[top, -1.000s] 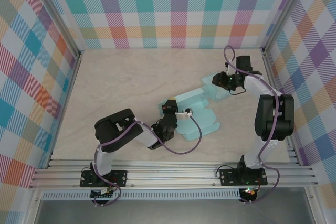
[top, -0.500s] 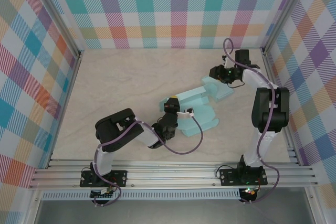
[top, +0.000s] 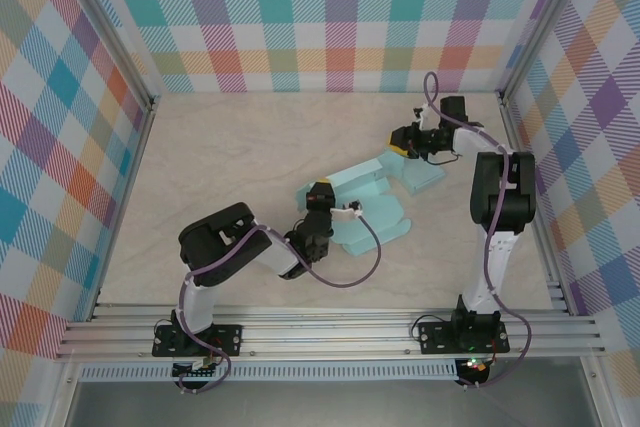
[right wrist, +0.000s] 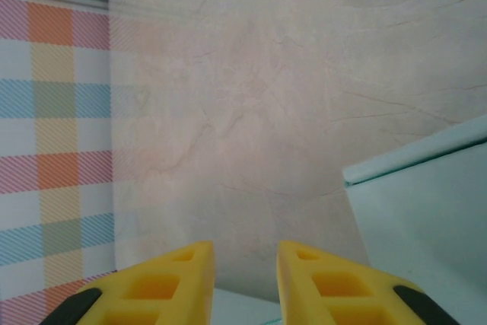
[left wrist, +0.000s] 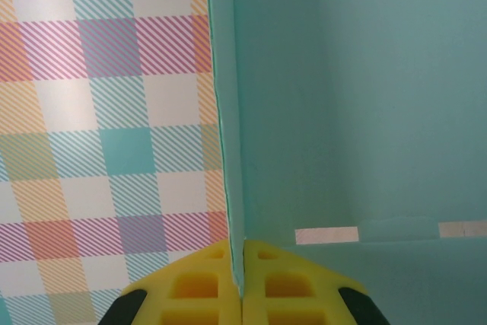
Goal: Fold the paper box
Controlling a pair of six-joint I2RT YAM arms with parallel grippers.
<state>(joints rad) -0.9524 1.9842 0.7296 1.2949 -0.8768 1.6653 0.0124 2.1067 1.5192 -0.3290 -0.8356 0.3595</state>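
**A:** How do the left fingers [left wrist: 190, 291] stand?

**B:** They are pressed together at the bottom of the left wrist view. A thin upright wall of the teal paper box [left wrist: 342, 112] is pinched between them, and its edge runs straight up the middle of the frame.

**A:** And the right fingers [right wrist: 175, 279]?

**B:** They are narrowly parted at the bottom of the right wrist view, with nothing between them. Bare bench [right wrist: 266, 97] shows through the gap. A pale teal panel sits at the lower right, just beside one finger, and I cannot tell whether it touches.

**A:** Where does the paper box lie overall?

**B:** In the top view it lies partly unfolded, right of centre. One pair of fingers is at its lower-left end and the other by its upper-right flap.
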